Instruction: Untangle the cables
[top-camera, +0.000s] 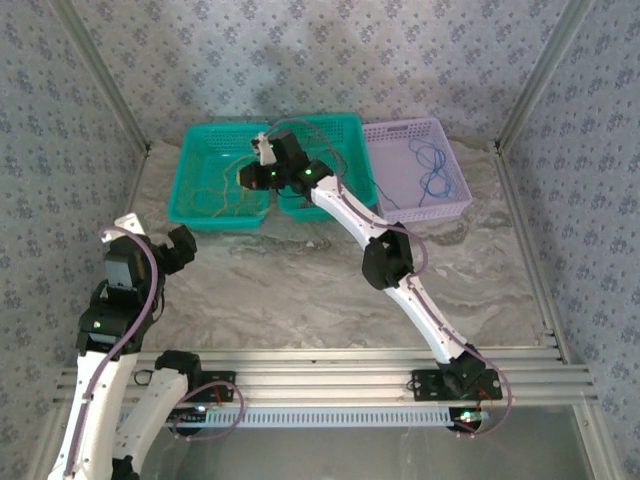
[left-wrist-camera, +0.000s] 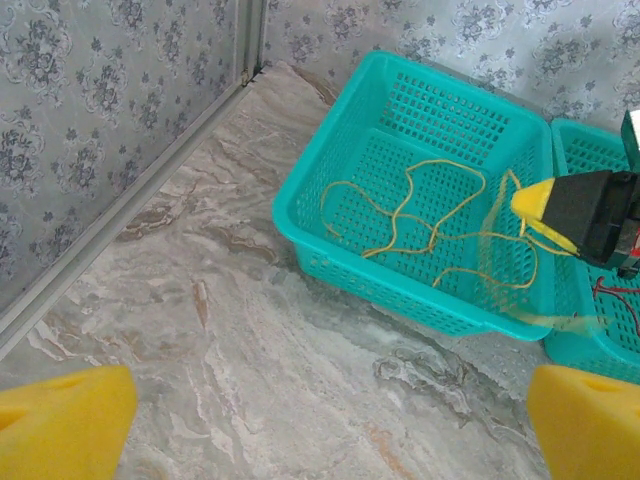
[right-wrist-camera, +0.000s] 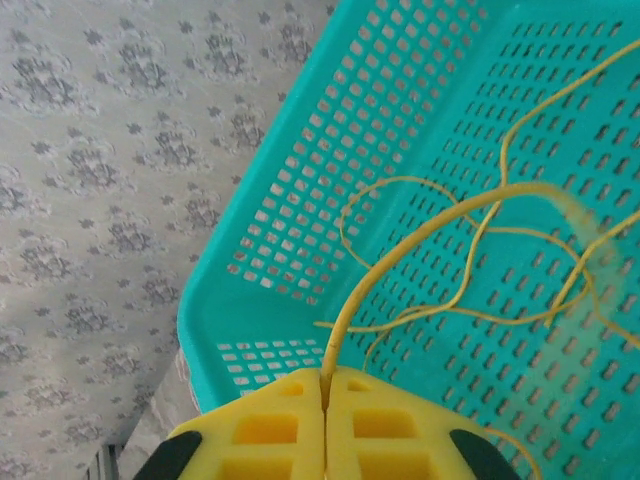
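From above, the right gripper (top-camera: 265, 150) reaches out over the spot where the teal plastic mesh basket (top-camera: 215, 222) meets the second teal basket (top-camera: 345, 125). The left gripper (top-camera: 180, 248) hangs back by its own base, well apart from both. A thin blue cable (top-camera: 435, 170) lies alone in the lilac plastic basket (top-camera: 430, 212), off to the right of the right fingers.

Seen from the left wrist, the left gripper's yellow pads (left-wrist-camera: 60, 420) stand spread wide with nothing between them but the marbled table (left-wrist-camera: 250, 350). The thin yellow cable (left-wrist-camera: 400, 210) lies ahead of them and to their right, looped loosely across the teal basket's floor. A thin red cable (left-wrist-camera: 615, 290) shows further right, in the neighbouring basket.

Seen from the right wrist, the right gripper's pads (right-wrist-camera: 250, 430) are pressed together and pinch the yellow cable at their tips. From there the strand runs straight ahead, then bends right, and its length trails over the basket floor. To my eye the right arm is far the nearer, so the next pull depends on drawing away from those loops.
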